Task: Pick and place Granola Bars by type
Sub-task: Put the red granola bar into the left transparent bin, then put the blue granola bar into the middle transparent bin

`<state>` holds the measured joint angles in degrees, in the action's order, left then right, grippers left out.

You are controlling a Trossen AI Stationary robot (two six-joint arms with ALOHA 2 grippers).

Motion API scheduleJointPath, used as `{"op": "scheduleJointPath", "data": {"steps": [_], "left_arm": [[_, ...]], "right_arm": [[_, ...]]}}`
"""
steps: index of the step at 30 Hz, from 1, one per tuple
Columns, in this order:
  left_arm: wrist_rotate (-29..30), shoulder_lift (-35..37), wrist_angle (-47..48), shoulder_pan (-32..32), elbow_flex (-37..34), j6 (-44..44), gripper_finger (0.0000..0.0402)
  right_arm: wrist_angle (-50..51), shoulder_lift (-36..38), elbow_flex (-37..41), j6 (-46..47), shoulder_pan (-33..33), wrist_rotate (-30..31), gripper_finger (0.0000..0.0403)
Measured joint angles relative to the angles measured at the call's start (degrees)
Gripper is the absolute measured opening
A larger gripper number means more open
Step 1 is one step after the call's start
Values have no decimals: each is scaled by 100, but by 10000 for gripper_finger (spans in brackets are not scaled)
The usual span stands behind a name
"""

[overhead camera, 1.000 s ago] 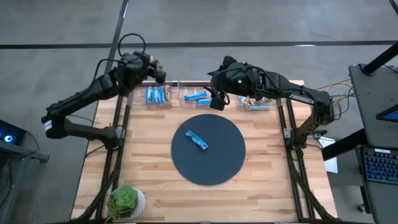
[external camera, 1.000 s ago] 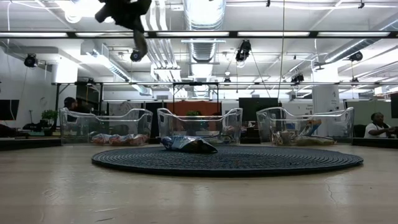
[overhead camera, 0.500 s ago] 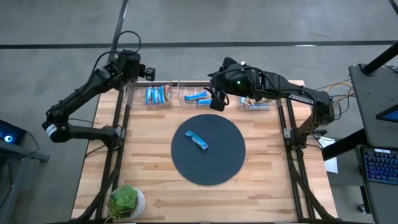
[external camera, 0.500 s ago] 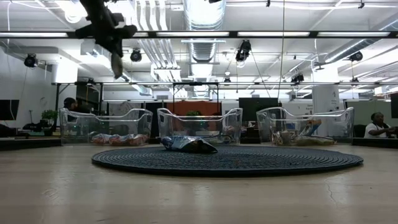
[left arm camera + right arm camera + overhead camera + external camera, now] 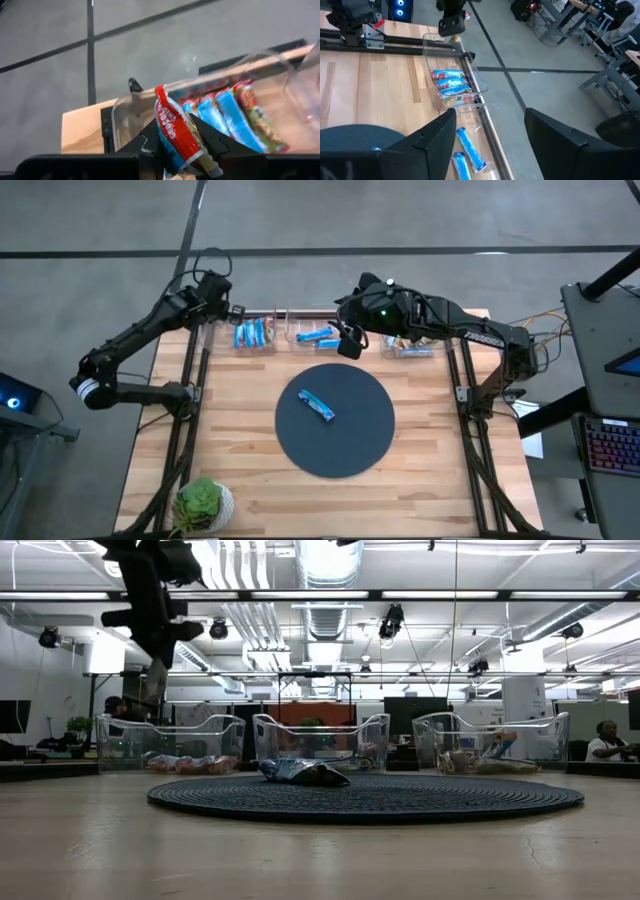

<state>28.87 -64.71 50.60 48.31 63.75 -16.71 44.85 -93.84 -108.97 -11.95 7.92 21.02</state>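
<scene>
Pale wooden planks make up the table (image 5: 240,440), with a big dark round mat (image 5: 360,440) lying in the middle and one blue granola bar (image 5: 317,407) left on it, well apart from both grippers. Along the far edge stand three clear bins. The left bin (image 5: 254,334) holds blue-and-red bars (image 5: 451,82), the middle bin (image 5: 313,335) holds plain blue bars (image 5: 469,148), and the right bin (image 5: 410,346) holds brownish ones (mostly hidden under the arm). The left gripper (image 5: 228,309) hangs beside the far left corner of the left bin, its fingers (image 5: 220,142) clamped on a red-and-blue wrapped bar (image 5: 176,131). The right gripper (image 5: 349,340) hovers between the middle and right bins, jaws half open and holding nothing. A small potted plant (image 5: 203,503) sits at the near left corner.
</scene>
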Motion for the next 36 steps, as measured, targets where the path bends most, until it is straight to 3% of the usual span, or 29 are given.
{"op": "scheduleJointPath", "data": {"steps": [11,25,36], "left_arm": [[-16,0,-16,-3,-610,1,53],[-250,0,-106,1,-685,-94,55],[-373,0,-17,8,-685,-31,144]], "right_arm": [[19,-2,0,-4,-4,0,224],[19,-2,0,-46,-2,1,224],[27,-2,0,-46,0,2,224]]}}
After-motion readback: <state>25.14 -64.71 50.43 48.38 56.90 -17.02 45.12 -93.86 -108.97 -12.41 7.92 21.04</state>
